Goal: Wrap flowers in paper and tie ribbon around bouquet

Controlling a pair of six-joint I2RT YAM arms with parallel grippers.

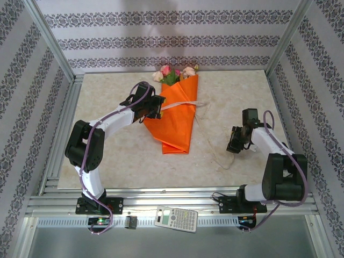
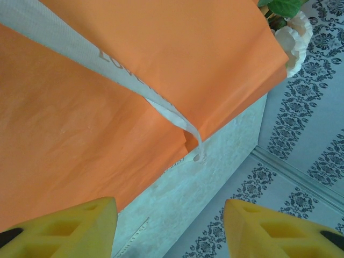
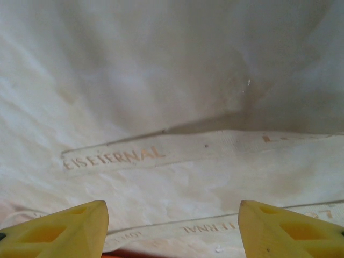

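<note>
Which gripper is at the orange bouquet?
The left gripper, at the left edge of the bouquet; the right gripper hangs apart over the table.

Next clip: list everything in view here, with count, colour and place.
bouquet: one, orange paper cone, middle of the table, wide end far
roses: a few, pink and cream, at the cone's wide end
ribbon: one, pale cream with printed lettering, across the cone, tail trailing right on the table
calculator: one, white, on the near frame rail between the arm bases
table: one, beige marbled
left gripper: one, yellow fingers apart, at the cone's left edge
right gripper: one, yellow fingers apart, over the table right of the cone
</note>
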